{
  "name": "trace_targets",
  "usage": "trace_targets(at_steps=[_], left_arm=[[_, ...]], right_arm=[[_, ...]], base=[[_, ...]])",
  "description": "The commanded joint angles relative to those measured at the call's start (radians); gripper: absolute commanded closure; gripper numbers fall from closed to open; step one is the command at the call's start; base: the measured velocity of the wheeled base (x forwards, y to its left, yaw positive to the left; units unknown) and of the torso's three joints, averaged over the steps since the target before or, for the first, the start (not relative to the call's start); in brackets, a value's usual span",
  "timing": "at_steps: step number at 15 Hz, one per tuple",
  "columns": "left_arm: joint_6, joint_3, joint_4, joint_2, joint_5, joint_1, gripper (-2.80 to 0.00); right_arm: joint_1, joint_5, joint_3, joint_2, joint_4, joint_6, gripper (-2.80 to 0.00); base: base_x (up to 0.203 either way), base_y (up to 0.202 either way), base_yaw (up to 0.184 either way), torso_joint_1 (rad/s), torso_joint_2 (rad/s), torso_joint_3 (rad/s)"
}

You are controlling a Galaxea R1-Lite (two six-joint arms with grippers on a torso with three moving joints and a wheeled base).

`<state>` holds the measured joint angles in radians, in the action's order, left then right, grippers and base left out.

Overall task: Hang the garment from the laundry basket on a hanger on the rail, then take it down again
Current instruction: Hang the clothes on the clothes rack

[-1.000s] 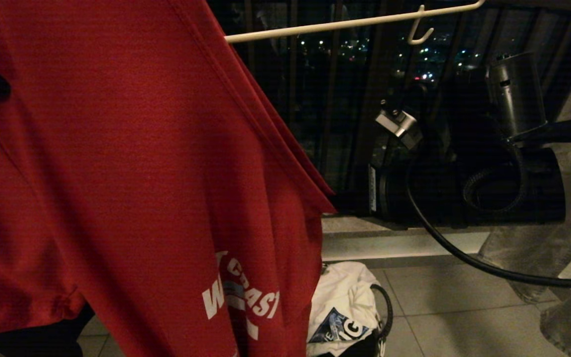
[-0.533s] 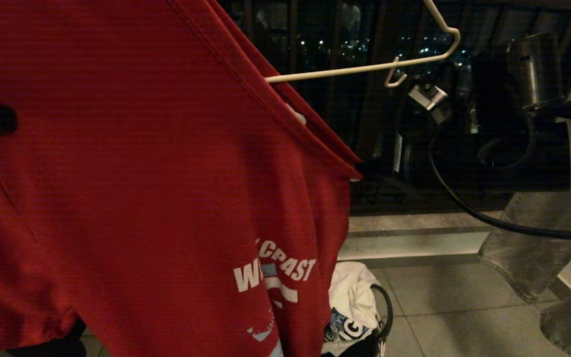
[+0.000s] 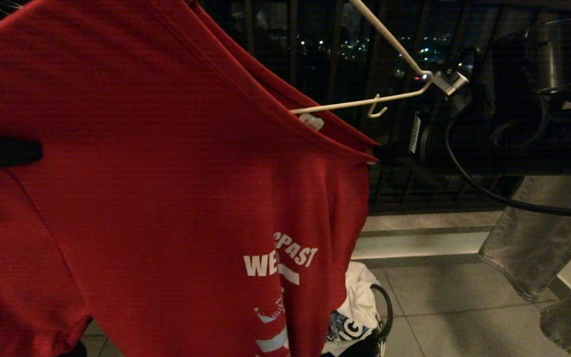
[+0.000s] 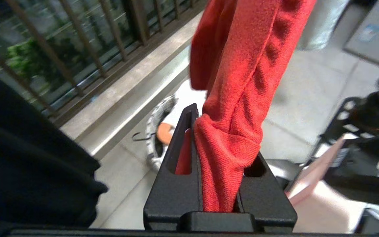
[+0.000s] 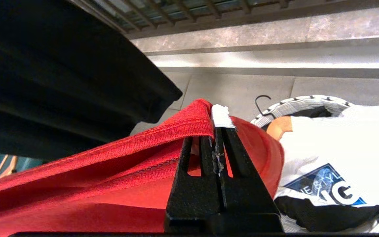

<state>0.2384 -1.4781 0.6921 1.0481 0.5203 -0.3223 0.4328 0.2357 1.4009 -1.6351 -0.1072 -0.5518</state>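
Head view: garment [image 3: 166, 198] out of laundry basket [image 3: 382, 317], pinched by both end effectors, hanger [image 3: 360, 102] seemingly half-threaded; hanging, removal pending.

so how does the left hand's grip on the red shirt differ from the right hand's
The left hand clamps a thick bunched fold of the red shirt, wadded between its fingers. The right hand pinches only the thin collar edge. The left hand's fingers stand slightly apart around the cloth; the right hand's meet almost flush. Both are shut on the shirt, holding it up above the laundry basket.
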Motion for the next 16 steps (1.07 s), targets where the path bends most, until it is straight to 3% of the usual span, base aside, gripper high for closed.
trace_targets(at_steps=[1, 16], left_arm=[[0.009, 0.016, 0.004, -0.003, -0.011, 0.000, 0.00], [0.035, 0.108, 0.003, -0.006, -0.046, 0.002, 0.00]], right_arm=[[-0.003, 0.003, 0.001, 0.001, -0.002, -0.003, 0.00], [-0.057, 0.014, 0.026, 0.041, -0.006, -0.003, 0.00]], base=[[0.000, 0.000, 0.000, 0.000, 0.00, 0.000], [0.000, 0.000, 0.000, 0.000, 0.00, 0.000]])
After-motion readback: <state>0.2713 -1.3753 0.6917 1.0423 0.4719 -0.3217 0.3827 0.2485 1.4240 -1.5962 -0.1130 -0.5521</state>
